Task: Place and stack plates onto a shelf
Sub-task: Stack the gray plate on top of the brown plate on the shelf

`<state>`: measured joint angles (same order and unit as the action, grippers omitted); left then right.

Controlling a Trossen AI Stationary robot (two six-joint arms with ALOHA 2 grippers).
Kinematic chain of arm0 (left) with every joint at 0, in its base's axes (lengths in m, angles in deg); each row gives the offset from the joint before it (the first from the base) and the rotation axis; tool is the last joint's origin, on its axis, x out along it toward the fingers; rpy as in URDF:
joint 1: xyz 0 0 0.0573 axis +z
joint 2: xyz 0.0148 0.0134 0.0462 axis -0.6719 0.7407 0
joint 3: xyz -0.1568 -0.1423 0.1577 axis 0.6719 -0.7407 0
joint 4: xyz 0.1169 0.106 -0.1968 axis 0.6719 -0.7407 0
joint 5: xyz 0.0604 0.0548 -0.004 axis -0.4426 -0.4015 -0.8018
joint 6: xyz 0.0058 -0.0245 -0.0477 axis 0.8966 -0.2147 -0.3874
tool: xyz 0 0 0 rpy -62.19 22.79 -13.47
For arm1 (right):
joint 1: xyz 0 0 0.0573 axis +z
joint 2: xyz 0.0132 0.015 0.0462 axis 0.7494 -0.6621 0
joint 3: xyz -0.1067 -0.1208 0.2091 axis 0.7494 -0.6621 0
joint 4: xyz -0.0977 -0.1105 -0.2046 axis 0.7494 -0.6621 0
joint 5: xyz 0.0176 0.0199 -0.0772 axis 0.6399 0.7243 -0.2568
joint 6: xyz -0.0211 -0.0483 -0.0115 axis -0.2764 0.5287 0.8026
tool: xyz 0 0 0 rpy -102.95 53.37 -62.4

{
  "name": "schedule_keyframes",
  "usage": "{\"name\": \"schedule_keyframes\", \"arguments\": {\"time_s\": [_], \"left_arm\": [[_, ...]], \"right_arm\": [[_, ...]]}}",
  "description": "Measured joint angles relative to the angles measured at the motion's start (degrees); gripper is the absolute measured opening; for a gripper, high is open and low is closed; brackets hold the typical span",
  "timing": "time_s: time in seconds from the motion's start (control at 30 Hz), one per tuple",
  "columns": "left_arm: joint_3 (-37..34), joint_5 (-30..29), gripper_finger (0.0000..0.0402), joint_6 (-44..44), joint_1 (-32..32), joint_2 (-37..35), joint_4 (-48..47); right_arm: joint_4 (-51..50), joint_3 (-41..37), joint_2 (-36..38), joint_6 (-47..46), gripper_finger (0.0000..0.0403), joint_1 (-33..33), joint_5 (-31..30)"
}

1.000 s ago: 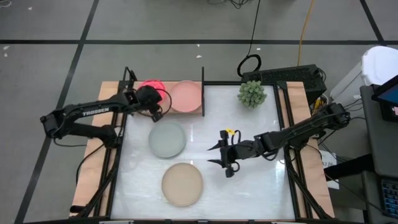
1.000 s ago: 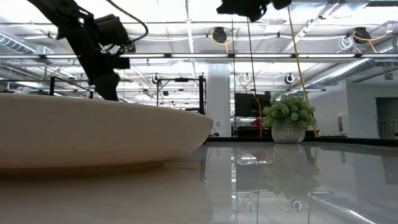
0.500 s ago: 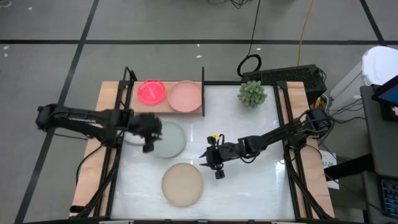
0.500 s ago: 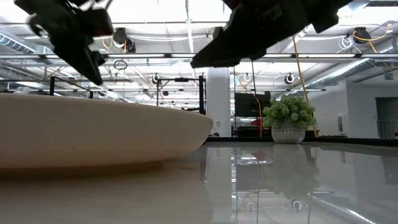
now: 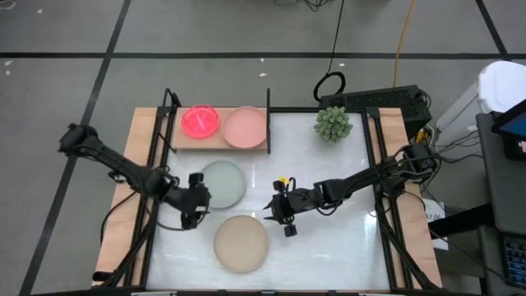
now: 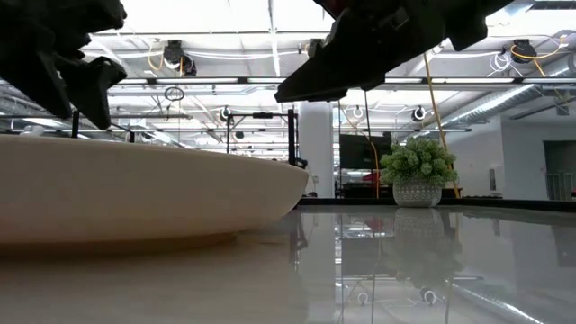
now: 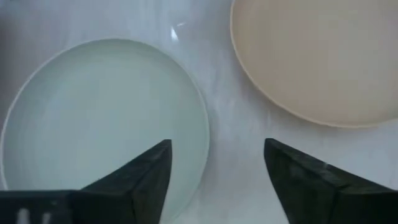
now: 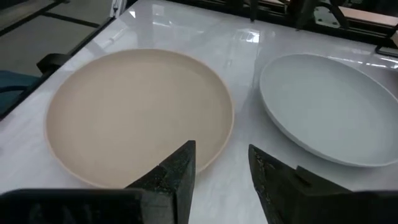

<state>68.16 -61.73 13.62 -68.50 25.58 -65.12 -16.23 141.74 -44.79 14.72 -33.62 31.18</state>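
Observation:
Two plates lie on the wooden shelf (image 5: 215, 145) at the far left: a neon pink one (image 5: 200, 121) and a pale pink one (image 5: 245, 127). A grey-green plate (image 5: 222, 183) and a beige plate (image 5: 241, 243) lie flat on the white table. My left gripper (image 5: 194, 210) hovers open at the grey-green plate's near left rim (image 7: 106, 118), with the beige plate (image 7: 317, 56) to its near right. My right gripper (image 5: 279, 215) hovers open just right of the beige plate (image 8: 137, 112), pointing at the gap between it and the grey-green plate (image 8: 329, 106).
A spiky green plant in a white pot (image 5: 333, 123) stands at the table's far right; the low view shows it past the beige plate (image 6: 135, 198). Black frame rails run along the table's left and right edges. Bare tabletop lies at the near right.
My left gripper has drawn away from the neon pink plate on the shelf and gone toward the table's near edge, to the grey-green plate's near left rim. My right gripper has gone a little toward the table's left, nearer the beige plate, then stayed still.

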Motion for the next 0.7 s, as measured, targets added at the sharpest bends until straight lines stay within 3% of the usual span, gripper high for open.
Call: {"name": "schedule_keyframes", "arguments": {"time_s": [0.33, 0.7], "left_arm": [[0.00, -1.49, 0.0271, 1.46, -2.73, 9.78, 0.96], [0.00, -4.98, 0.0182, 4.82, -2.70, 18.32, 1.02]], "right_arm": [[0.13, 0.00, 0.00, 0.83, 0.0130, 0.00, 0.02], [0.13, 0.00, 0.00, 1.28, 0.0130, 0.00, 0.02]]}}
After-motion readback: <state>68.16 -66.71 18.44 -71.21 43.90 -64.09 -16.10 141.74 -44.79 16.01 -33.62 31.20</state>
